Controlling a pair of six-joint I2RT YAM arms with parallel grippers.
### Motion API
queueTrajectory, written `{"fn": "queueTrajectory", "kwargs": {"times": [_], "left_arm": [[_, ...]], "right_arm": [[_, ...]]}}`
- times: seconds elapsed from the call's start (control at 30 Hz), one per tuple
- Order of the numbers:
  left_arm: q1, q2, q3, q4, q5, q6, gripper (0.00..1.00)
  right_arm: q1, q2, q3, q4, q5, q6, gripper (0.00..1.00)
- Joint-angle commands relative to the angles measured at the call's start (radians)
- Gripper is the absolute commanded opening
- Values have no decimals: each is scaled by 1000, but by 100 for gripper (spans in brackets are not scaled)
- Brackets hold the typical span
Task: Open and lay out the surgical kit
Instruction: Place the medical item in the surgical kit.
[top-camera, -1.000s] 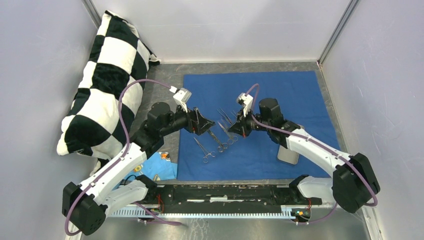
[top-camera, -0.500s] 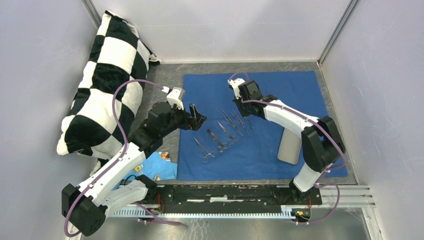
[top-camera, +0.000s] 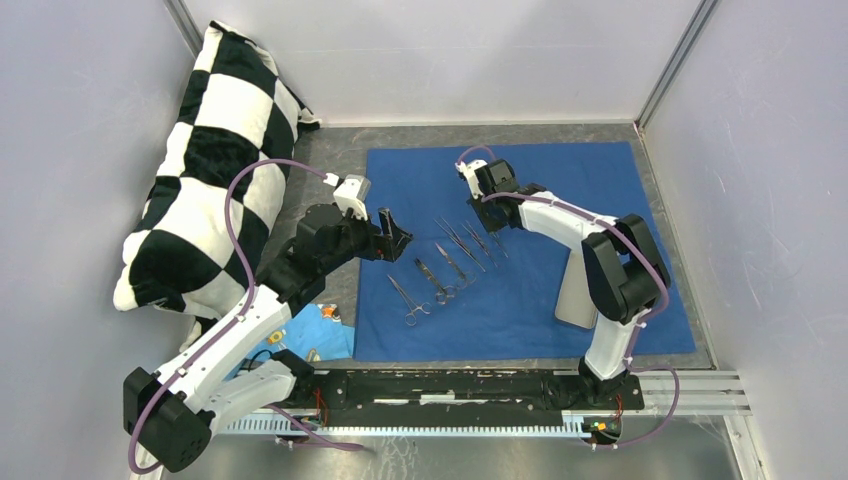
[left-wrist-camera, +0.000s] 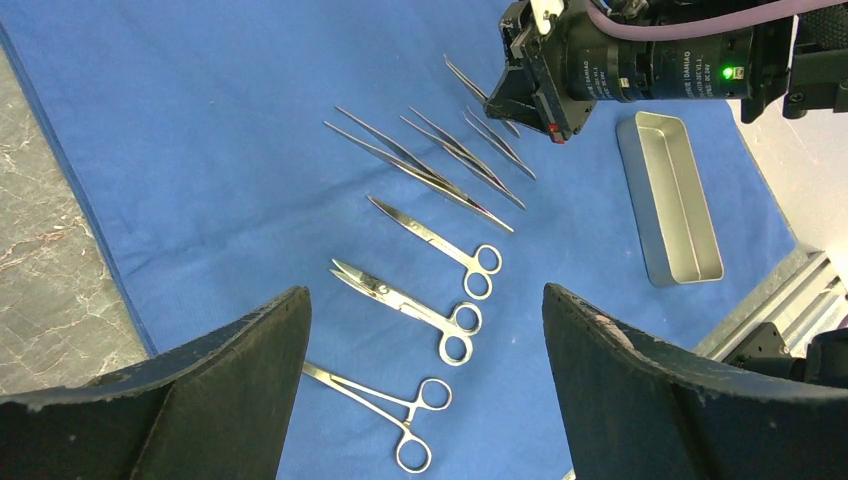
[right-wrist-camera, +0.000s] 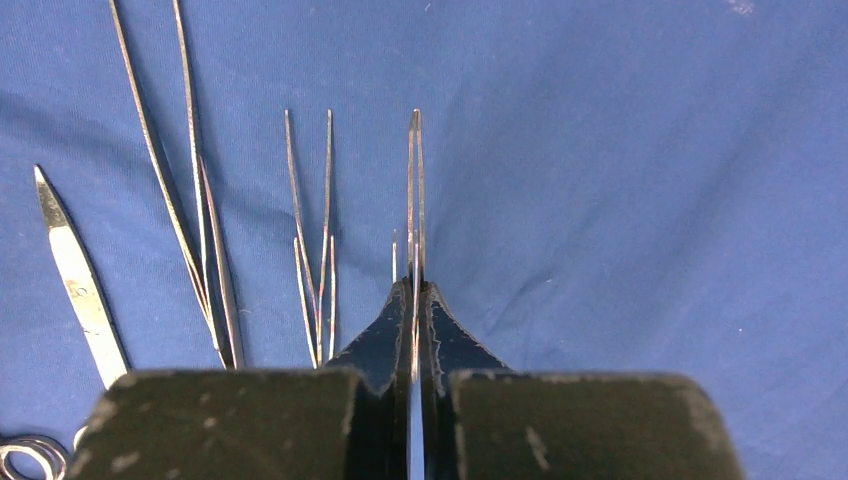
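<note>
Grey stone-look counter (top-camera: 340, 150), walled on three sides. Checkered pillow (top-camera: 200, 170) slumps against the left wall, clear of the cloth.

Dark blue cloth wrap (top-camera: 600, 190) is spread flat across the centre and right of the counter. Steel tray (left-wrist-camera: 670, 195) lies on the wrap's right part, open side up. Light blue scrap (top-camera: 325, 330) sits on the counter just off the wrap's near-left corner.

Left tool (left-wrist-camera: 422, 296) hangs over the wrap's left edge, fingers spread wide, nothing between them. Right tool (right-wrist-camera: 413, 300) is low over the wrap's far middle, fingers pinched almost together on one slim pair of held tweezers (right-wrist-camera: 415, 180), tips pointing away from the wrist. Cannot tell whether these touch the cloth.

Three ring-handled instruments (left-wrist-camera: 405, 305) lie on the wrap in a parallel row, each apart. Beyond them, loose tweezers (left-wrist-camera: 420, 170) lie side by side.
</note>
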Motion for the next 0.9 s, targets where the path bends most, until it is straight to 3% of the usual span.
{"fn": "queueTrajectory", "kwargs": {"times": [0.0,0.87], "left_arm": [[0,-2,32,24,0,35,91],[0,5,31,30,7,34,91]], "right_arm": [[-7,15,31,12,-19,-20,0],[-16,113,156,-18,-34,-41,3]]}}
